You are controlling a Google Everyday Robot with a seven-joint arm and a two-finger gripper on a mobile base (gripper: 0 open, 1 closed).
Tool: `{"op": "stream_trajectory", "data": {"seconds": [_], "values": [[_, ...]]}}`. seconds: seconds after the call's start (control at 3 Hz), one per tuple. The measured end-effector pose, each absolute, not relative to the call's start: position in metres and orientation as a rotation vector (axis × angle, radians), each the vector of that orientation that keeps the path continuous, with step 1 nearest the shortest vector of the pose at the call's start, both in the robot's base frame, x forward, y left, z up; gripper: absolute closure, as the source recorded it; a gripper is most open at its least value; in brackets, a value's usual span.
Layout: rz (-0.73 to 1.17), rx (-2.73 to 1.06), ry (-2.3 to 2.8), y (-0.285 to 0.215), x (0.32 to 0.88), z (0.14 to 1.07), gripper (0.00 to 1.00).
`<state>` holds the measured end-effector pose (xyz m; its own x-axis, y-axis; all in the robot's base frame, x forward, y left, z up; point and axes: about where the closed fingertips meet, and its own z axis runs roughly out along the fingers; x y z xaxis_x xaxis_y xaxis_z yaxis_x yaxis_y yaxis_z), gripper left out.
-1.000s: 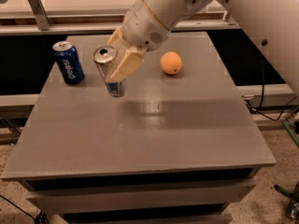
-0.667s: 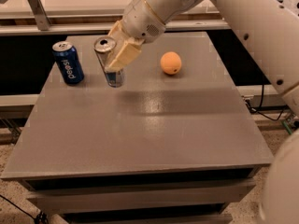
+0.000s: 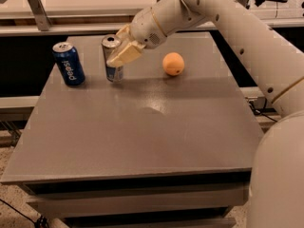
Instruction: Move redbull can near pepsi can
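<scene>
3 things sit along the far part of the grey table [image 3: 142, 141]. At the left, the pepsi can [image 3: 69, 63] stands upright, its white lettering running up the dark blue side. Just to its right, with a narrow strip of bare table between them, the redbull can [image 3: 114, 72] is upright too, its silver top in view and its blue and red mark low on the side. The hand [image 3: 121, 56] is clenched on the redbull can from the right, with 1 pale finger lying across the can's upper front. The white arm [image 3: 213, 18] reaches in from the upper right. Further right, well apart from both cans, lies an orange [image 3: 173, 63].

Against 1 second ago, the pepsi can and the orange have not moved. The redbull can has gone back across the table, and its base is now about level with the pepsi can's base. I cannot tell whether it already rests on the table or hangs just above it. I judge the move nearly complete: the cans are near each other, so what remains is to set the can down, let go and draw the hand away without tipping it.
</scene>
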<state>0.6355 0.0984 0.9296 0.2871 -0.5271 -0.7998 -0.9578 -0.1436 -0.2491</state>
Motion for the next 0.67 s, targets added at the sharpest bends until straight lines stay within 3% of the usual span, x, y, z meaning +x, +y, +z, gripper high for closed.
{"op": "stream_trajectory", "data": {"seconds": [0.67], "values": [[0.776, -1.726, 1.402, 0.123, 0.661, 0.914, 0.6]]}}
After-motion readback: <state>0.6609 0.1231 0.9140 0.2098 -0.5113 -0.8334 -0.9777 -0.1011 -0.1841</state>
